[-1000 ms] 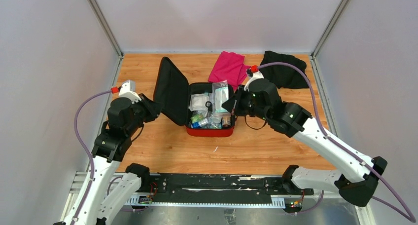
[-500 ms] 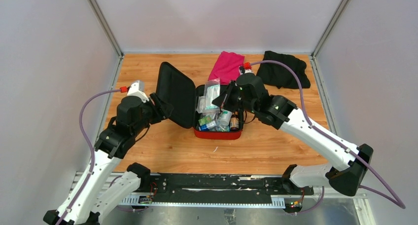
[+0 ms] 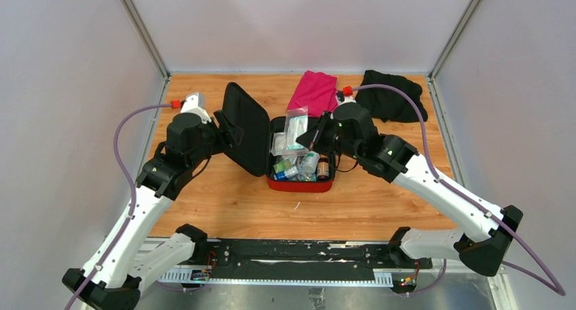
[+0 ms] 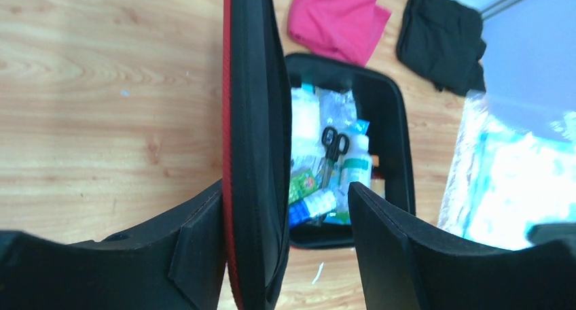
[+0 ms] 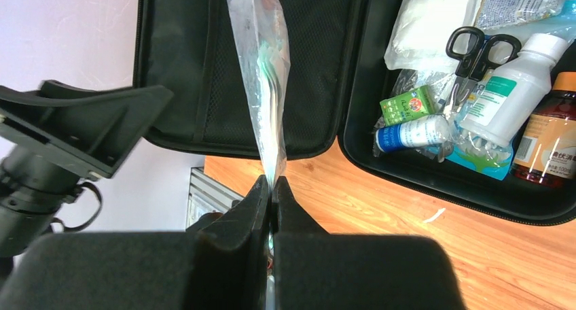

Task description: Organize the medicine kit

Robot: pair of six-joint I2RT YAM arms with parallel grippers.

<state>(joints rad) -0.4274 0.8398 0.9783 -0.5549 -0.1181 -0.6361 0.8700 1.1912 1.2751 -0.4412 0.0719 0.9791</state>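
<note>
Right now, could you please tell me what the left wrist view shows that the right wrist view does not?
Left wrist only: the pink cloth and black cloth beyond the kit, and the lid edge-on inside the open left end effector. Right wrist only: the lid's mesh lining, and the right end effector shut on a clear packet. Both: scissors, white bottle and green box in the kit.

Left tool [image 4: 282,194] apart, right tool [image 5: 272,185] pinched.
</note>
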